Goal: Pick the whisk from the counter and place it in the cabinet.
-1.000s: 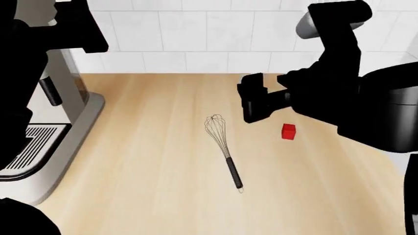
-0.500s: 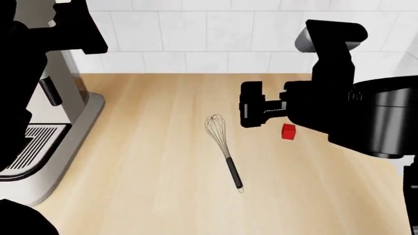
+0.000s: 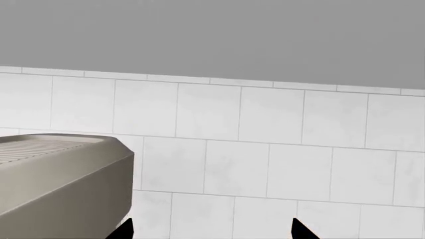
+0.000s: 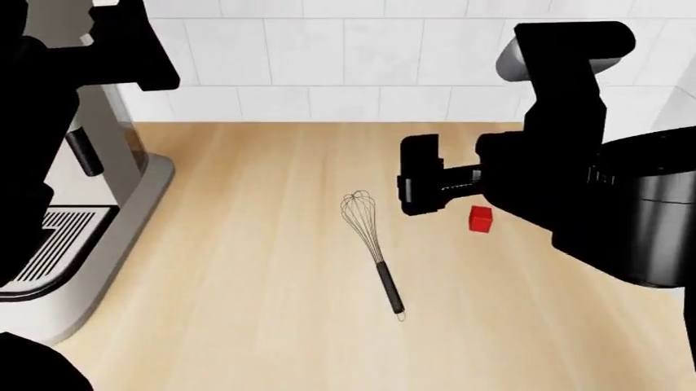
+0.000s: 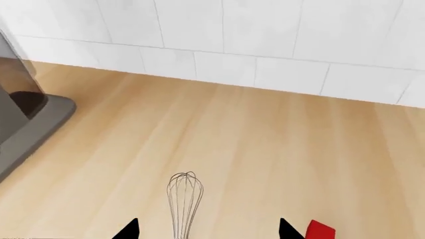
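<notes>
Whisk lies loose on the counter, handle toward you, just below your nearer right gripper, which is spread open and empty; left gripper likewise, facing the wall.

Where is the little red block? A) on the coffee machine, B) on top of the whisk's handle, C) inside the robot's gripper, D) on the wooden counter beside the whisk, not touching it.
D: the red block sits on the counter to the side of the whisk, with bare wood between them.
</notes>
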### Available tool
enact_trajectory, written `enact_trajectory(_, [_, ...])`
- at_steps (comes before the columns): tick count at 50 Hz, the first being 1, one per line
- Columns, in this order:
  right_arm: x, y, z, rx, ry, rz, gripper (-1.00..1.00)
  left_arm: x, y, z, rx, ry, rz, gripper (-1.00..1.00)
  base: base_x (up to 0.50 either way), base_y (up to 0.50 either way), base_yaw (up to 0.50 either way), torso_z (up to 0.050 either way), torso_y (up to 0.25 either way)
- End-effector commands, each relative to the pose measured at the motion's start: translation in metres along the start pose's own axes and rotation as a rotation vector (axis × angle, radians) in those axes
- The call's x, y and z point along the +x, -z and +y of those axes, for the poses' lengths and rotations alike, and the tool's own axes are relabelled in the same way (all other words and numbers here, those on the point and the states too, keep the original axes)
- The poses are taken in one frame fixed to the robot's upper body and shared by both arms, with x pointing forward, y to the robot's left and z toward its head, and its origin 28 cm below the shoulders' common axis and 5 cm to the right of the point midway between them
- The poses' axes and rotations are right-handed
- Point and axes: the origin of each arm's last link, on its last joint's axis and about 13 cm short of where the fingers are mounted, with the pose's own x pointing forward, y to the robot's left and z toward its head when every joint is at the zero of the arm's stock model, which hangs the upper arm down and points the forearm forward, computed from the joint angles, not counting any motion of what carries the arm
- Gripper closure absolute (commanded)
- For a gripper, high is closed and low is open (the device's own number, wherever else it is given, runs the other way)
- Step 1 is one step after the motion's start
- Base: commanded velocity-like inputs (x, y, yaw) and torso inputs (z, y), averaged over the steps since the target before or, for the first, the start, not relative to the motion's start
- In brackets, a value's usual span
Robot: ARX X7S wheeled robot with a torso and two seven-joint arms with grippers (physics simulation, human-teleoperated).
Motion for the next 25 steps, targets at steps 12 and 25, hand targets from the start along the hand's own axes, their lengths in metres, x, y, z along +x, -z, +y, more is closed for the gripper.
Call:
enact_trajectory(12, [-0.006, 0.013, 0.008, -0.088, -0.001, -0.002, -1.00, -0.001, 0.000, 0.000, 0.000, 0.001, 0.000, -1.00, 0.00, 0.00, 0.00, 0.000, 0.000])
enact_trajectory(25, [0.001, 0.024, 0.010, -0.080, 0.033, 0.035, -1.00, -0.002, 0.000, 0.000, -0.001, 0.001, -0.001, -1.00, 0.00, 0.00, 0.00, 0.000, 0.000])
